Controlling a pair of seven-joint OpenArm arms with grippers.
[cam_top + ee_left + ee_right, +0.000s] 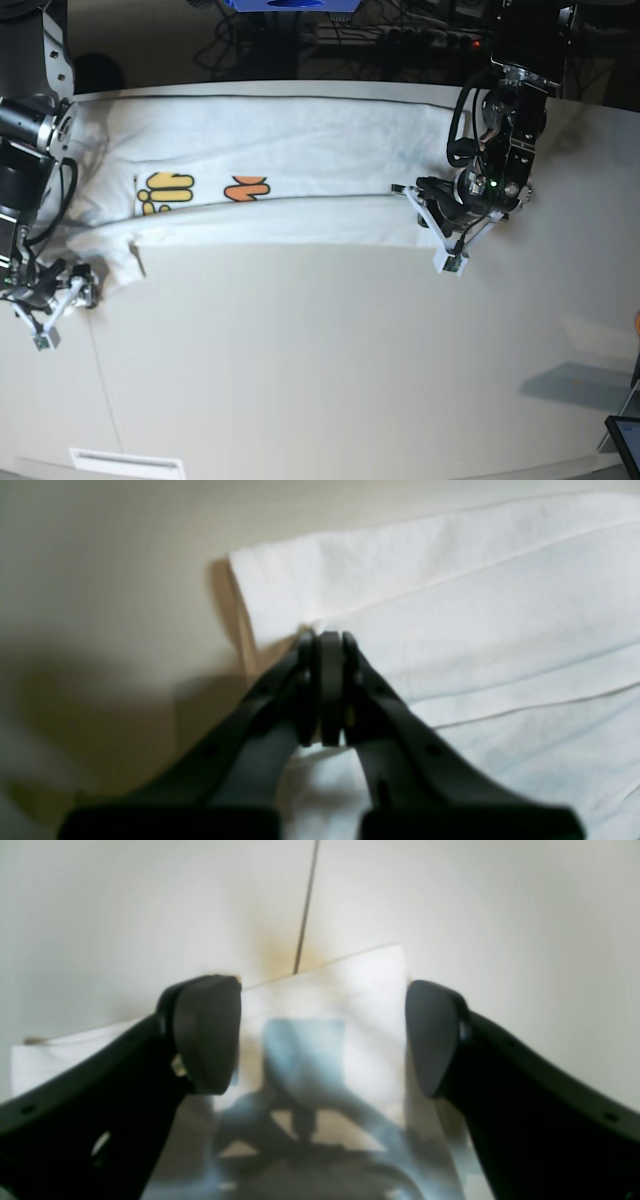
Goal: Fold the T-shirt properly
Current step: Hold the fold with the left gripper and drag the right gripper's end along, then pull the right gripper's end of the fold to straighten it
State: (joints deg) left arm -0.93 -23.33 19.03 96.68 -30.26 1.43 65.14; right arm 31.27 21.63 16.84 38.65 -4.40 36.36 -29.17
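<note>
Cloth stretches side to side across the far half of the table [330, 370]: the T-shirt [300, 150], folded into a long band. Left fingers [325, 645] pinch its front hem at one end; right fingers [322, 1035] gape wide above the other end, holding nothing.

Bare table [330, 380] before T-shirt [300, 140]

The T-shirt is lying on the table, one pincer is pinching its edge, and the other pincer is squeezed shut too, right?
Not quite. The right pincer is wide open, with nothing between its fingers, as the right wrist view shows. The rest holds: the T-shirt lies on the table, and the left pincer is shut on its edge.
</note>
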